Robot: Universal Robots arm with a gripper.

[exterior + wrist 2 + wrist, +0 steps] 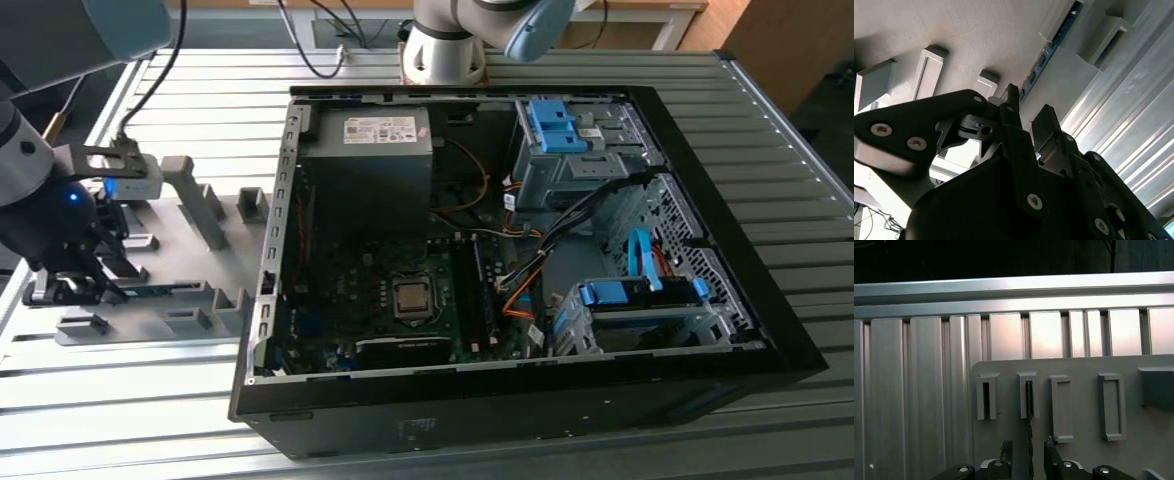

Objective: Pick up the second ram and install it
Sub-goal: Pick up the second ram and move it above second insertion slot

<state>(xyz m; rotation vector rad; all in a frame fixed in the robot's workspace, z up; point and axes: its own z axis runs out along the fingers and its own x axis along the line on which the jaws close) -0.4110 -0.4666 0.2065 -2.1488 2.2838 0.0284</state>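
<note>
**Gripper straddling ram on plate**

In the first wrist view, the gripper (1029, 454) is hanging over the grey plate (1084, 405). Its fingers (1006, 452) are standing apart, one on each side of the ram (1030, 427), with a slim gap showing on both sides. The ram is standing on edge, its far end sitting in a slotted block (1021, 395). Neighbouring blocks are flanking it closely. The ribbed table (924, 390) is stretching beyond the plate's edges. In the exterior view, the case (400, 425) is rising just beside the plate, toward the exterior view's right.
</note>
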